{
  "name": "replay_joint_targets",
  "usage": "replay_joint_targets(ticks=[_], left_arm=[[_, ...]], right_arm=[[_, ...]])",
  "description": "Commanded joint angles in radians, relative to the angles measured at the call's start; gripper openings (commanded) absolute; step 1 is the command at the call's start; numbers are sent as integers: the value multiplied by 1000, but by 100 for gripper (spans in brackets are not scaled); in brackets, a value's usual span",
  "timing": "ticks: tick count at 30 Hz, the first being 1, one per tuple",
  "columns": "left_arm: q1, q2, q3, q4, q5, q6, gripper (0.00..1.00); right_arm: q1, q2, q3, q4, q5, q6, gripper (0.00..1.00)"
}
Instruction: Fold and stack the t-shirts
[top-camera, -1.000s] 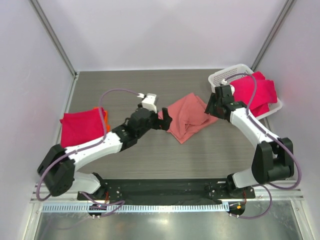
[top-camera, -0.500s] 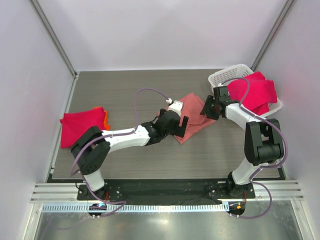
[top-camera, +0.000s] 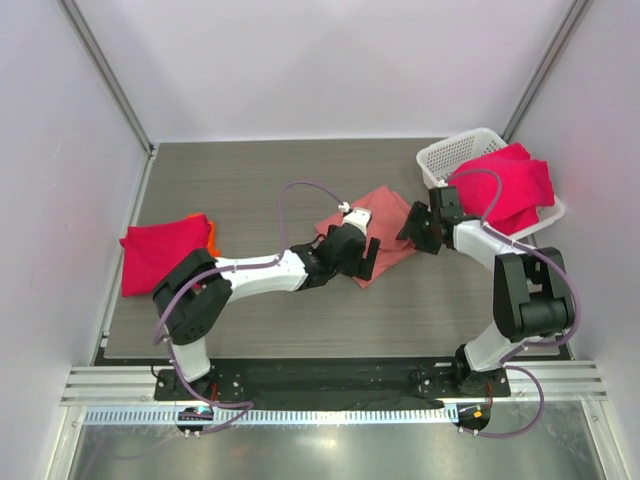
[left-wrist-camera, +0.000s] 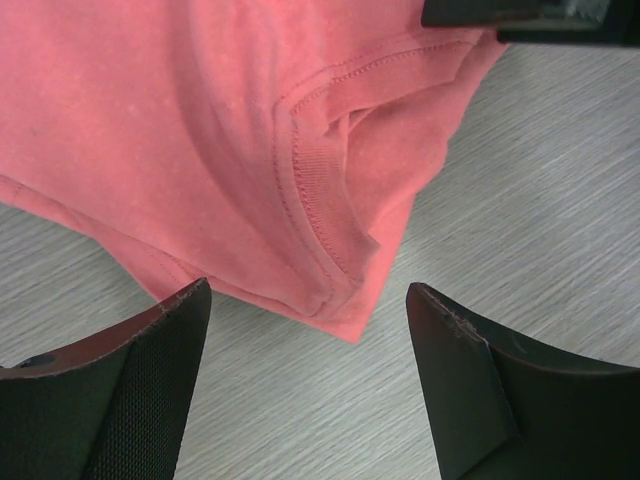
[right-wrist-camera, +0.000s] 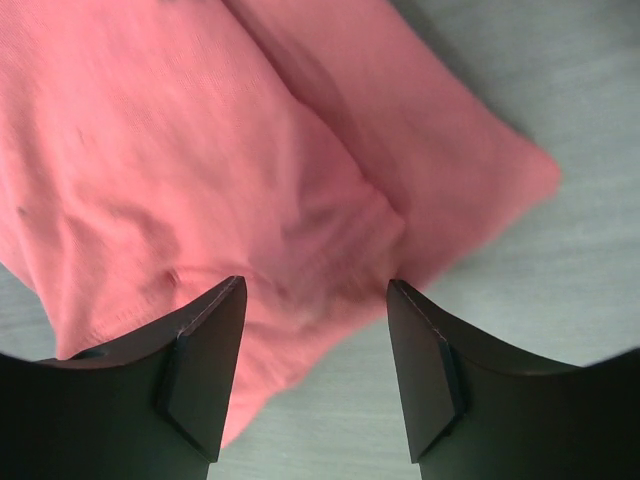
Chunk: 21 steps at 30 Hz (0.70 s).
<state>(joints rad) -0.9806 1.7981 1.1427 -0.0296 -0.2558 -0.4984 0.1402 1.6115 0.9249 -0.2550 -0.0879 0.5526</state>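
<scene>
In the last second both arms have closed in on the pink shirt (top-camera: 385, 225) at mid-table (top-camera: 250, 180). Your left gripper (top-camera: 366, 256) has shifted a little right and nearer over the shirt's left side, with the arm still reaching out across the table. Your right gripper (top-camera: 410, 228) has dropped away from the basket (top-camera: 452, 150) to the shirt's right edge. Both sets of jaws stand wide apart and hold nothing. The left wrist view shows a cloth corner lying between the fingers (left-wrist-camera: 130, 390), and the right wrist view shows rumpled cloth under its own pair (right-wrist-camera: 200, 370). That reads as the set-up for a two-handed pickup, with no grip taken yet.

The shirt lies crumpled and partly doubled over, roughly diamond-shaped from above. Its long axis runs near to far, with the far end leaning a little toward the basket. The ribbed collar (left-wrist-camera: 310, 200) shows just inside the near corner, so the neck end seems to point toward your left gripper, though the bunching makes that uncertain.

One red shirt (top-camera: 160, 255) lies folded at the table's left edge, well apart from the work. More red cloth (top-camera: 510, 185) is heaped in the basket and spills over its rim, so most of the folding appears to remain.
</scene>
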Motion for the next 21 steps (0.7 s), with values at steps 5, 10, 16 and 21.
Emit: replay_joint_targets(ticks=[5,10,16,21], left_arm=[[-20,27,51,-23,15,-14,71],[-26,53,80,-50,10,-6,61],[-33,95,132,-99,-7,9,56],[-52,121,163,-125,-22,30,55]], right_arm=[[-2,-110,-58,72,-10,33,62],[-1,-75,-32,76,-23,32,54],[-2,-24,6,79,-39,35,44],[-2,10,26,85,-45,33,30]])
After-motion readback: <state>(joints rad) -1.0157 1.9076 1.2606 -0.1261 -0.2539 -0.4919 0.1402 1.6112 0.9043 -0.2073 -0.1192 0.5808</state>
